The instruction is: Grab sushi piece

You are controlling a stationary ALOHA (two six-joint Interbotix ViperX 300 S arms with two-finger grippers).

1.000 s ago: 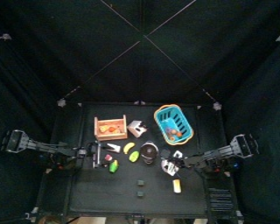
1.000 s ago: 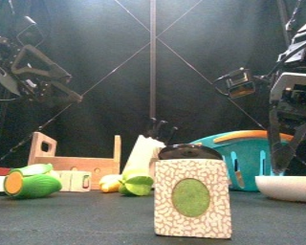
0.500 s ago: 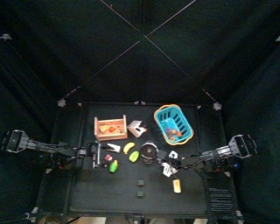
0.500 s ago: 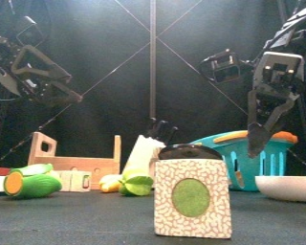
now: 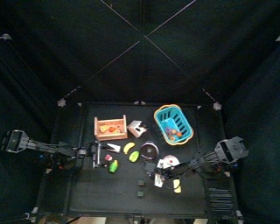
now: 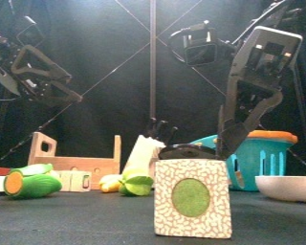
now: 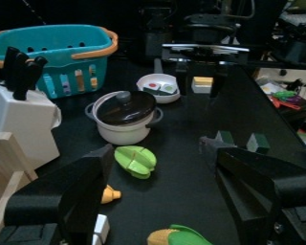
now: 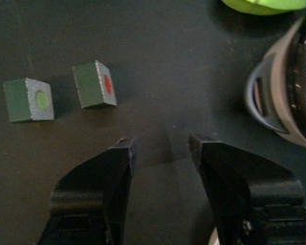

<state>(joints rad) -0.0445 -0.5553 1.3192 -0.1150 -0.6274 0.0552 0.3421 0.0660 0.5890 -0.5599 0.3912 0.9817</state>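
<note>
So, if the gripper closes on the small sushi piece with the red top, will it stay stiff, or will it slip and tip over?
The red-topped sushi piece looks like a stiff little block with flat sides, so the open right gripper could probably pinch it without crushing. It seems small and light, so a grazing jaw may push or tip it on the table.

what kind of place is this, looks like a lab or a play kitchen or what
Most likely a robot test pen set up as a toy kitchen: black curtains enclose a small black table, two black robot arms reach in, and play items such as a teal plastic basket and small green sushi pieces lie on it.
</note>
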